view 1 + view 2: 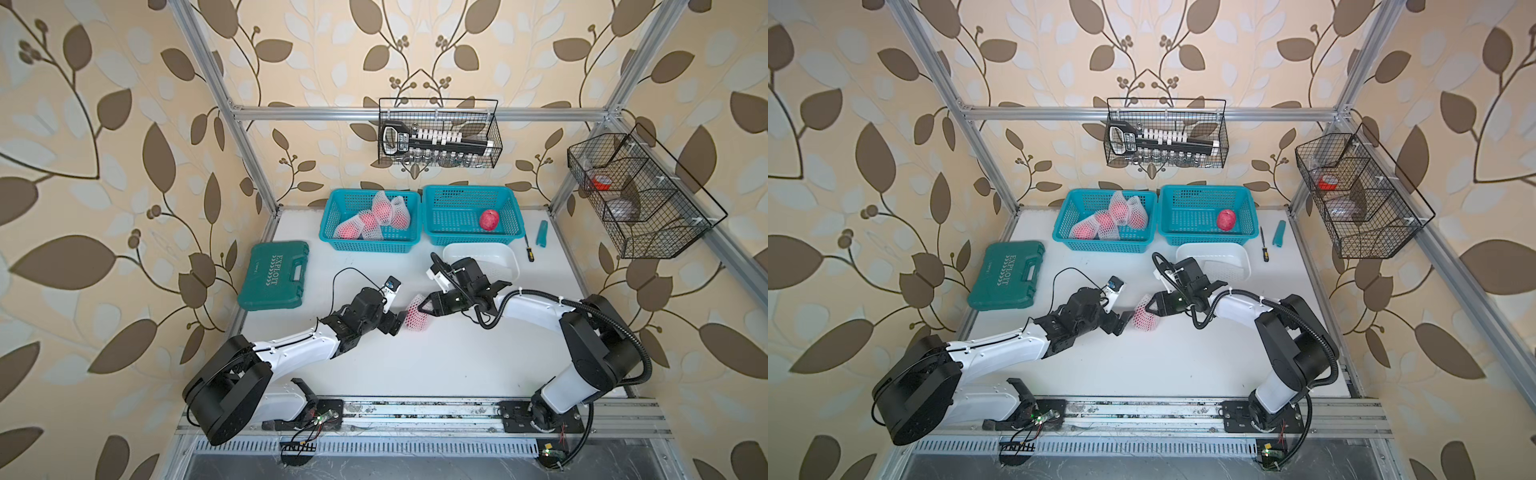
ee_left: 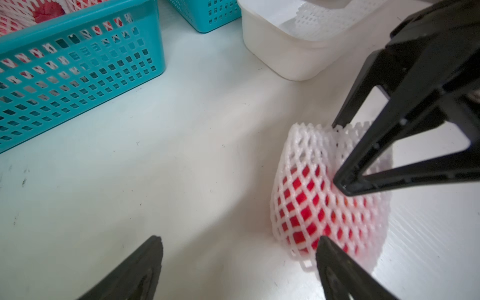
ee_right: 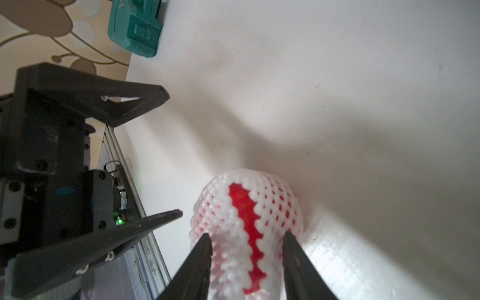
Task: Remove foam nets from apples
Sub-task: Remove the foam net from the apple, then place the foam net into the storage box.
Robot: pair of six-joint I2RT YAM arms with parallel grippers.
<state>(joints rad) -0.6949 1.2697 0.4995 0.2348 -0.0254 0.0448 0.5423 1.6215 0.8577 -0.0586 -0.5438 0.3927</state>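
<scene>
One apple (image 3: 242,205) in a white foam net (image 1: 417,319) (image 1: 1144,319) (image 2: 324,207) lies on the white table between my two grippers. My right gripper (image 1: 423,306) (image 1: 1149,307) (image 3: 248,237) is closing on the foam net's loose end, one finger on each side, and red skin shows through the net's open mouth. My left gripper (image 1: 398,323) (image 2: 239,249) stands open beside the net, one fingertip (image 2: 323,246) at its lower edge. Several netted apples (image 1: 374,218) lie in the left teal basket (image 1: 332,216). A bare apple (image 1: 489,219) sits in the right teal basket (image 1: 436,208).
A white tray (image 1: 513,259) behind the right arm holds a loose net (image 2: 311,15). A green tool case (image 1: 276,274) lies at the left table edge. A screwdriver (image 1: 528,249) and a teal tool (image 1: 542,239) lie at the back right. Wire baskets hang on the frame.
</scene>
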